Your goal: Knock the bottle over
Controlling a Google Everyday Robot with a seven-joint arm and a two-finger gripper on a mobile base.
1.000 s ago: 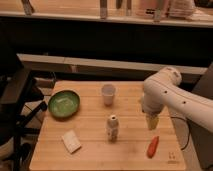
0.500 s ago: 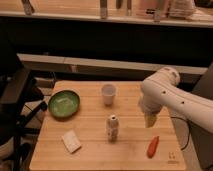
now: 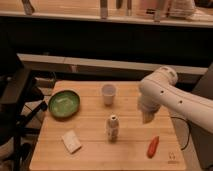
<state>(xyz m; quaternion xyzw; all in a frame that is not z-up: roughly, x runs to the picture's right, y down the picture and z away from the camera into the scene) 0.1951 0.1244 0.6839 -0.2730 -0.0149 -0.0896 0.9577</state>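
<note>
The bottle [image 3: 113, 127] is small and whitish with a narrower neck and white cap. It stands upright near the middle of the wooden table [image 3: 90, 150], towards the front. My gripper [image 3: 147, 117] hangs at the end of the white arm [image 3: 167, 95], to the right of the bottle and a little behind it, with a gap between them. It holds nothing that I can see.
A white paper cup [image 3: 108, 94] stands behind the bottle. A green bowl [image 3: 64, 103] sits at the left. A white sponge [image 3: 71, 141] lies at the front left. An orange carrot [image 3: 153, 146] lies at the front right. A dark chair [image 3: 15, 100] stands left of the table.
The arm and gripper have shifted slightly left, towards the bottle. The bottle and the other things have not moved.
</note>
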